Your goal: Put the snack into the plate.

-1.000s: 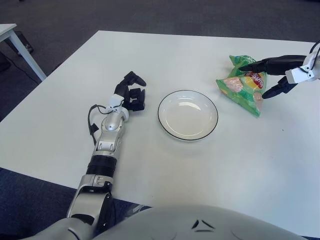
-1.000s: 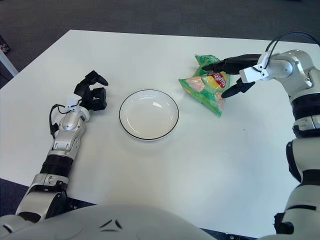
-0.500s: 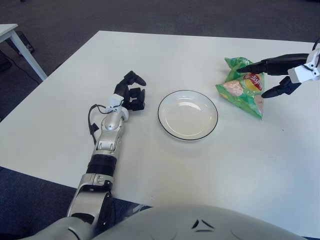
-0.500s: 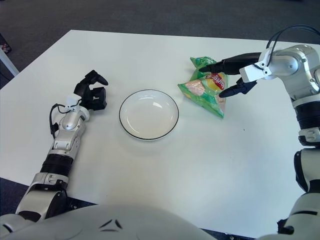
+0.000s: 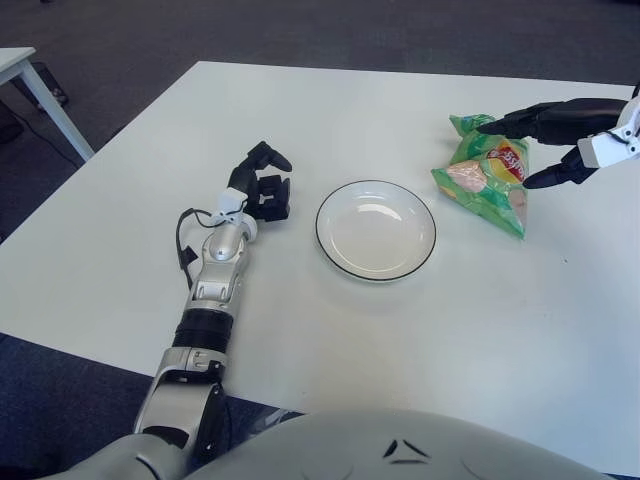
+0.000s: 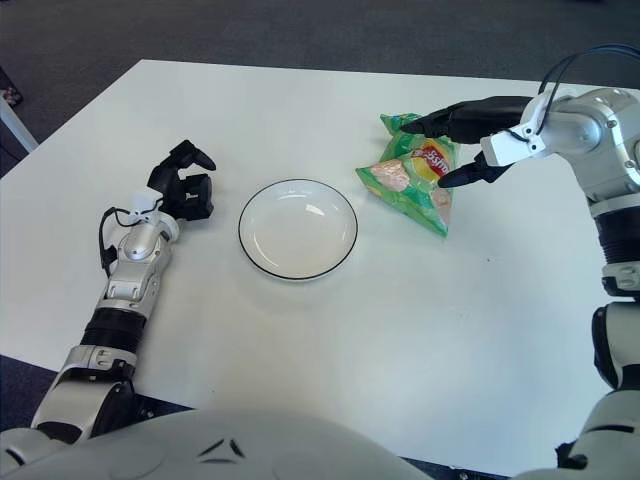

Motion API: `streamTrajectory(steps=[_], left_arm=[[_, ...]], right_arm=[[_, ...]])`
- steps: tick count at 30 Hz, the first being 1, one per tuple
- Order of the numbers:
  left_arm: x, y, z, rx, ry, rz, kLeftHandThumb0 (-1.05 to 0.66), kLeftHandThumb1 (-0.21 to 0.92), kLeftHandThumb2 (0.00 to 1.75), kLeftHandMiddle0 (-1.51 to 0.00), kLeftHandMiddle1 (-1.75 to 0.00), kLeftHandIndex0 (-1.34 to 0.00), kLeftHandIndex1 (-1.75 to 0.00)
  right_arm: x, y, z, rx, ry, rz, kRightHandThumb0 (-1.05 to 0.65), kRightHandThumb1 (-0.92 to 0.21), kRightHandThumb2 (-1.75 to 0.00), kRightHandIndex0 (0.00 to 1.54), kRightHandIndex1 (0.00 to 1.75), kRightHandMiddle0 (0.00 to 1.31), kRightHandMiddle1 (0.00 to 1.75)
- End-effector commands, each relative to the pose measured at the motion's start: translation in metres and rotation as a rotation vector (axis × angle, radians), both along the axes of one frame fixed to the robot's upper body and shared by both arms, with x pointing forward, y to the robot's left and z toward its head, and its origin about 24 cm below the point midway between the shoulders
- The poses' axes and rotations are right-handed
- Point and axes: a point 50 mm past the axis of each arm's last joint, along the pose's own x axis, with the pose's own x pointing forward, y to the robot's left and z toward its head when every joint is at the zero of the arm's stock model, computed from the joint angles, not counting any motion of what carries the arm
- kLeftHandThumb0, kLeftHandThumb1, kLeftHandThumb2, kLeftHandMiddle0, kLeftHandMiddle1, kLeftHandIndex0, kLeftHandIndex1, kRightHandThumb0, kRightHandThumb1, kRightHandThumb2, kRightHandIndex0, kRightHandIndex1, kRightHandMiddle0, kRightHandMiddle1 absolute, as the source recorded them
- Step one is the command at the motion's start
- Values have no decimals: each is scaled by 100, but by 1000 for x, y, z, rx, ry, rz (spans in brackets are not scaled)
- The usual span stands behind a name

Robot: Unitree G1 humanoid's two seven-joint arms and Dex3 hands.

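Observation:
The green snack bag (image 5: 482, 180) lies on the white table, right of the empty black-rimmed white plate (image 5: 375, 232). My right hand (image 5: 508, 155) reaches in from the right edge. Its upper fingers (image 6: 440, 118) lie over the bag's top and its thumb is at the bag's right face near the yellow logo, but it does not grip the bag. My left hand (image 5: 265, 187) shows left of the plate with its fingers curled and nothing in them.
The white table (image 5: 400, 330) extends well in front of and behind the plate. A second table's corner and leg (image 5: 30, 85) stand at the far left over dark carpet.
My right hand has risen slightly. The bag's top has shifted a little left. My left hand has not moved.

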Motion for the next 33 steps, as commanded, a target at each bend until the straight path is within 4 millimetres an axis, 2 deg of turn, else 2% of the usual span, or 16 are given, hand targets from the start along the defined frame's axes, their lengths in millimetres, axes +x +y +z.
streamTrajectory(steps=[1, 5, 9, 20, 27, 33], left_arm=[[-35, -4, -65, -57, 250, 27, -44, 42, 118, -122, -175, -53, -175], [-34, -3, -65, -59, 251, 27, -44, 43, 118, -121, -175, -52, -175], [-34, -3, -66, -63, 247, 28, -44, 43, 118, -121, -175, -52, -175], [-35, -4, -66, -56, 248, 33, -45, 41, 120, -122, -175, -54, -175], [-35, -4, -66, -59, 261, 32, -45, 41, 120, -122, -175, -54, -175], [-34, -5, -64, -59, 261, 37, -45, 41, 119, -121, -175, -53, -175]], right_arm=[[1, -11, -20, 40, -78, 14, -85, -90, -44, 0, 0, 0, 3], [4, -12, -24, 55, -148, 51, -84, -84, -38, 0, 0, 0, 8], [5, -4, -24, 34, -210, 137, -84, -79, -37, 0, 0, 0, 14], [7, 1, -26, -23, -308, 253, -87, -75, -42, 0, 0, 0, 25], [10, 0, -32, -27, -351, 252, -99, -82, -38, 0, 0, 0, 4], [12, 0, -34, -56, -399, 294, -103, -89, -29, 0, 0, 0, 0]])
